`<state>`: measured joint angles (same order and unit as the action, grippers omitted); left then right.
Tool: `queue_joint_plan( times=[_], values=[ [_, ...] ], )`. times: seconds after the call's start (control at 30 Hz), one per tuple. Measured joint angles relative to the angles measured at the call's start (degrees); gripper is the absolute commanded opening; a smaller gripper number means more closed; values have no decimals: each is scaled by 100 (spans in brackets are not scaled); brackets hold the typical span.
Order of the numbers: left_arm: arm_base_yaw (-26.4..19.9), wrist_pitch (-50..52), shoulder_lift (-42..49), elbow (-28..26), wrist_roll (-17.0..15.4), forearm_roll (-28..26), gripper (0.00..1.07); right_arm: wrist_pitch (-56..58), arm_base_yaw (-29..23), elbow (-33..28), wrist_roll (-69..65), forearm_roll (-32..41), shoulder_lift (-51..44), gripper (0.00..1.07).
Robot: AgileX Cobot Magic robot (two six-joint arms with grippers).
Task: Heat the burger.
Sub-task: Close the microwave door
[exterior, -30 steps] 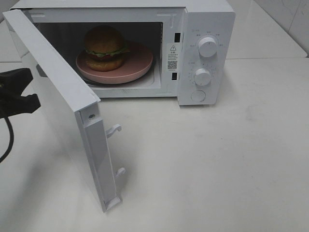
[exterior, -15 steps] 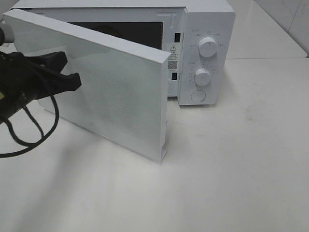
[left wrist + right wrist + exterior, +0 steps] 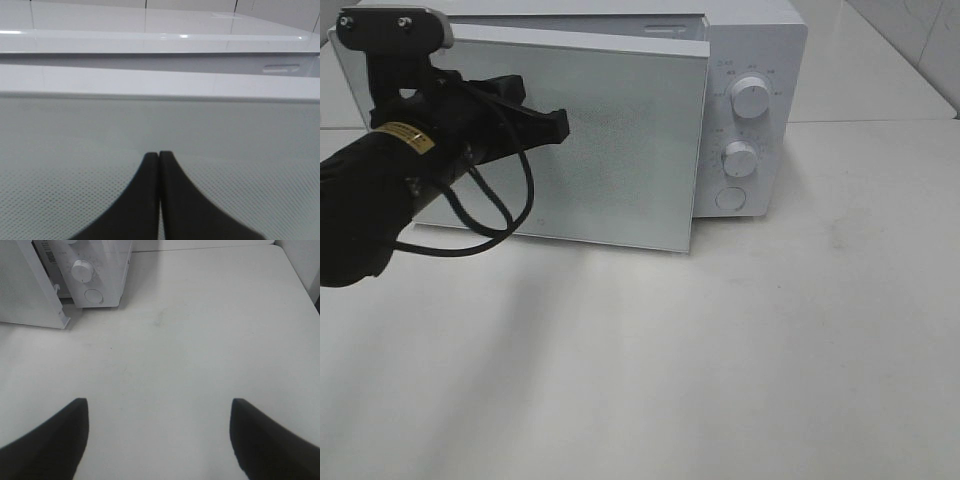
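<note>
My left arm [image 3: 380, 200] fills the left of the overhead frame. My left jaws are pressed together, their tips [image 3: 150, 167] flat against the dotted pane of the door [image 3: 620, 150], left of its middle. The burger is out of sight. I judge it sits behind this door, inside the microwave [image 3: 760, 40], but the pane is too frosted to check.

The door is not home yet: its right edge, near frame centre, stands proud of the control panel. To finish well I'd push square to the pane, without sliding across it. I'd also rather press nearer that free right edge, where the latch has to catch. Pressing close to the hinge side takes more force and could shove the whole box back along the counter [image 3: 770, 350]. Firm until it seats, then off.

Further right are the upper knob [image 3: 750, 97] and lower knob [image 3: 740, 158], work for after the door is shut. My right jaws are spread wide and empty over the counter, with the microwave in the upper left of their view and well apart from them.
</note>
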<state>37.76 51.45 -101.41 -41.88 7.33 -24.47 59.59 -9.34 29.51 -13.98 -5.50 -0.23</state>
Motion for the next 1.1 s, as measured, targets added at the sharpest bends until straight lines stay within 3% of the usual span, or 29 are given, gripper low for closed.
queue_joint_plan(
  times=[0.23, 0.7, 0.83, 1.1],
  values=[
    [155, -235, -430, -670, 258, -264, 0, 0, 0, 0, 0, 0, 0, 75],
    [286, -928, -1003, -1639, 332, -395, 0, 0, 0, 0, 0, 0, 0, 75],
    [338, -1232, -1186, -2011, 647, -516, 0, 0, 0, 0, 0, 0, 0, 75],
    [407, -1392, -1117, -2040, 796, -602, 0, 0, 0, 0, 0, 0, 0, 75]
  ],
)
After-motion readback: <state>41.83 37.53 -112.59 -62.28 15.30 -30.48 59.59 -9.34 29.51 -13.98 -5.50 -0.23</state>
